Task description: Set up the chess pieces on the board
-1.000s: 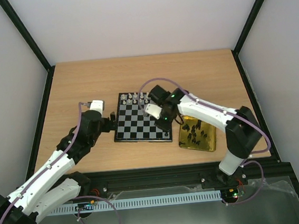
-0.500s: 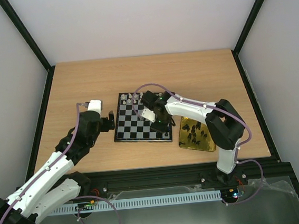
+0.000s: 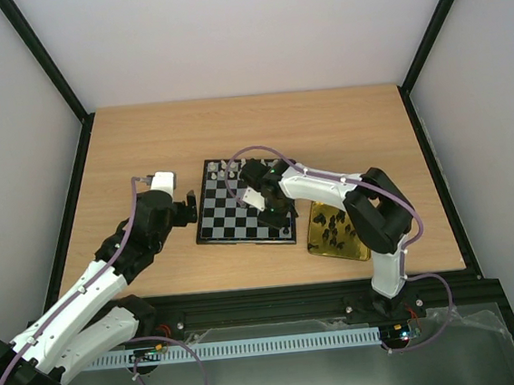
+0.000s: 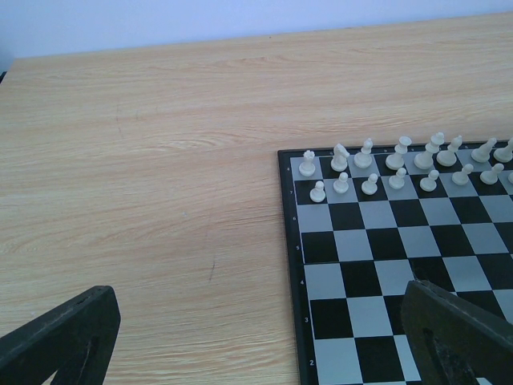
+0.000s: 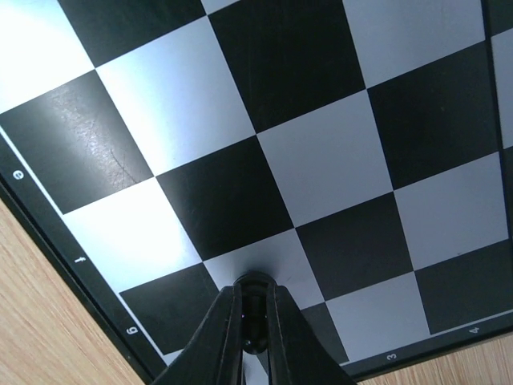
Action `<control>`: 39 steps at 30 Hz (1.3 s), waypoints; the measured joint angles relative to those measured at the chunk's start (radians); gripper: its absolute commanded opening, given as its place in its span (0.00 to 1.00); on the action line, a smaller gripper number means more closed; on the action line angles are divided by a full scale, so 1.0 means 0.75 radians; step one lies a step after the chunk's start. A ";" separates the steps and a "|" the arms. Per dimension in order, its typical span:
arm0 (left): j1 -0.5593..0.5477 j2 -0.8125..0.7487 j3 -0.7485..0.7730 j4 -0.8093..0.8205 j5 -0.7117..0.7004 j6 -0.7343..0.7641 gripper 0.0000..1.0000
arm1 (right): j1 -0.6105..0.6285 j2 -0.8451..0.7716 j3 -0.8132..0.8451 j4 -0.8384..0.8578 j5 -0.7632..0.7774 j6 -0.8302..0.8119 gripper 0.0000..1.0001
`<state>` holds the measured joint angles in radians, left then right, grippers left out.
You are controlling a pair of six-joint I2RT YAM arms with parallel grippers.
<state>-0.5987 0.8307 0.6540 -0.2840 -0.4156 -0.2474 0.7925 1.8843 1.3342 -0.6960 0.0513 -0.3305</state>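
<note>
The left gripper [image 3: 188, 208] is hanging wide open just left of the board [image 3: 228, 218], which is lying mid-frame with white pieces [image 3: 232, 168] lining its upper edge. The right gripper [image 5: 255, 289] is pinching a black piece [image 5: 253, 317] over the board's lower right corner (long axis along the fingers, head end unclear). Its arm is sitting further left of the gold tray [image 3: 339, 239] than a second ago.

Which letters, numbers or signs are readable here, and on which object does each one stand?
"e", "f", "g": rim of the board, right wrist view.
"3", "4": adjoining rim edge, same view.
"5", "4", "3", "2": rim, left wrist view.
Higher numbers on that rim: too small to read.
No brand or other words.
</note>
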 measured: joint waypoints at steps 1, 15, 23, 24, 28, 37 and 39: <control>0.000 0.000 0.000 0.000 0.000 0.000 0.99 | 0.000 0.004 0.000 0.004 0.003 0.001 0.09; 0.000 0.000 0.000 0.000 0.001 0.001 0.99 | 0.000 0.014 0.002 0.015 0.014 0.021 0.30; 0.000 0.019 0.000 0.001 0.005 0.001 0.99 | -0.068 -0.189 -0.015 0.003 -0.008 0.056 0.31; 0.000 0.026 0.000 0.001 0.007 0.002 0.99 | -0.103 -0.239 -0.032 0.006 -0.018 0.059 0.31; -0.002 0.049 0.003 -0.012 0.019 0.001 0.99 | -0.282 -0.439 -0.157 0.027 -0.039 0.068 0.31; -0.033 0.109 0.057 -0.090 0.179 -0.007 0.99 | -0.759 -0.793 -0.522 0.021 -0.071 0.044 0.31; -0.052 0.160 0.066 -0.087 0.205 -0.003 0.99 | -0.852 -0.814 -0.561 0.017 -0.083 0.019 0.31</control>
<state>-0.6376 0.9504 0.7033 -0.3496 -0.2619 -0.2493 0.1532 1.2736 0.9138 -0.6830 -0.0113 -0.3161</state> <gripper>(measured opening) 0.993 0.310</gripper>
